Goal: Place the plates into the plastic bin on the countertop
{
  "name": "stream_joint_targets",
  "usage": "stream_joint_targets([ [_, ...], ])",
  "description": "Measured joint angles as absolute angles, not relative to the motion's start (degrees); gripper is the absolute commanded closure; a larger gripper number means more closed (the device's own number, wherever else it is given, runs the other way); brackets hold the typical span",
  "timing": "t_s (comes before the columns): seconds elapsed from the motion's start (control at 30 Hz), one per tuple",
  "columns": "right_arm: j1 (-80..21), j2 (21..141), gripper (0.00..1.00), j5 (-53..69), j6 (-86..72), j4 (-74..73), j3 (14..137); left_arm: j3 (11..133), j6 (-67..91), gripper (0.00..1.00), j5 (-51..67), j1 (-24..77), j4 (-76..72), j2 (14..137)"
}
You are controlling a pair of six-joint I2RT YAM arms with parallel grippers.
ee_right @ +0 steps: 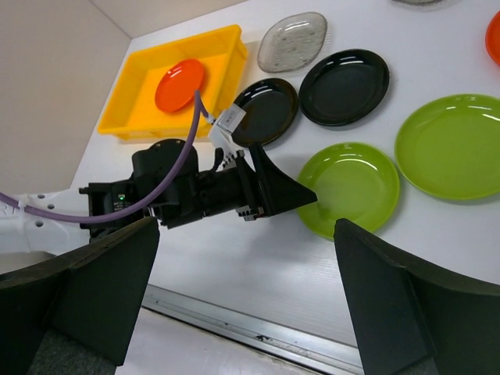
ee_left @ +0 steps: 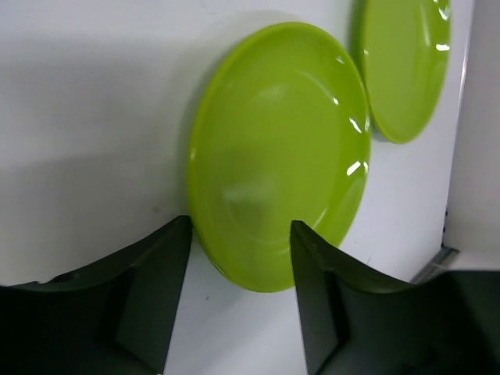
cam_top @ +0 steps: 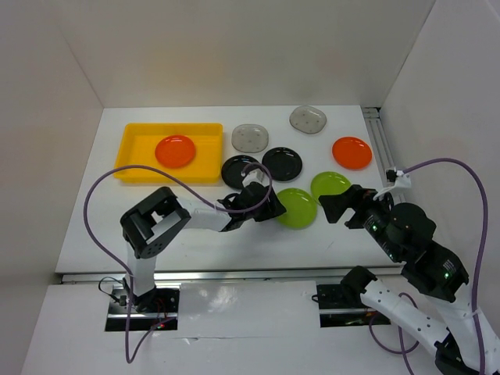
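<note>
Lime plate [ee_left: 277, 156]: flat on countertop [cam_top: 101, 226], near middle | left gripper [ee_left: 241, 226]: jaws apart, straddling its left rim | second lime plate [cam_top: 330, 184]: just right | right gripper [ee_right: 246, 225]: jaws wide apart, nothing between, near it | bin [cam_top: 129, 148]: far left, orange plate [cam_top: 175, 151] inside | black plates [cam_top: 282, 162], grey plates [cam_top: 308, 119], second orange plate [cam_top: 351, 152]: loose farther back.

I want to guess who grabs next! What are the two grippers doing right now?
Left gripper: open, fingers on either side of the near lime green plate's rim, not clamped.
Right gripper: open, holding nothing.
</note>
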State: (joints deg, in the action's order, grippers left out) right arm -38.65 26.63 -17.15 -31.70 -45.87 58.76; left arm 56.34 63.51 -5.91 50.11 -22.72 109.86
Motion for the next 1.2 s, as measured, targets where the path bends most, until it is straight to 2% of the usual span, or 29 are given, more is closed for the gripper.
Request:
stream_joint_targets([
  [0.07,-38.7,26.5,0.0,-17.2,-31.9,-46.0,58.7,57.2,65.0,0.36,-7.4,50.1,-20.8,110.1],
  [0.13,-38.7,26.4,0.0,-17.1,-32.1,-46.0,58.6,58.1,66.1,0.4,-8.7,50.1,-19.0,110.2],
  [0.2,-38.7,26.4,0.0,-16.9,-32.2,-46.0,58.5,58.8,66.7,0.48,-9.7,50.1,-17.2,110.3],
  [0.23,-38.7,26.4,0.0,-16.8,-32.3,-46.0,58.5,59.2,67.2,0.56,-10.2,50.1,-16.4,110.5],
  [0.33,-38.7,26.4,0.0,-16.3,-32.6,-46.0,58.4,59.9,68.1,0.67,-11.6,50.1,-13.9,110.9],
  [0.43,-38.7,26.4,0.0,-15.8,-33.0,-46.0,58.3,60.3,68.6,0.7,-12.2,50.1,-13.1,111.2],
  [0.47,-38.7,26.4,0.0,-15.8,-33.2,-46.0,58.3,60.4,68.9,0.75,-12.5,50.1,-13.0,111.3],
  [0.5,-38.7,26.4,0.0,-15.8,-33.2,-46.0,58.2,60.4,69.2,0.89,-12.6,50.1,-13.0,111.4],
  [0.57,-38.7,26.4,0.0,-15.6,-33.2,-46.0,58.0,60.6,69.8,0.99,-12.6,50.1,-13.5,111.5],
  [0.8,-38.7,26.4,0.0,-15.5,-33.4,-46.1,58.0,60.8,70.9,1.0,-13.5,50.0,-10.7,110.2],
  [1.0,-38.7,26.4,0.0,-15.4,-33.4,-46.2,58.0,63.5,67.4,1.0,-17.9,49.0,7.7,100.2],
  [1.1,-38.7,26.4,0.0,-15.1,-33.4,-46.0,57.7,65.6,65.5,1.0,-18.1,45.0,13.0,94.4],
  [1.2,-38.7,26.4,0.0,-14.4,-33.4,-45.8,56.7,66.9,63.4,1.0,-16.1,36.4,15.3,89.5],
])
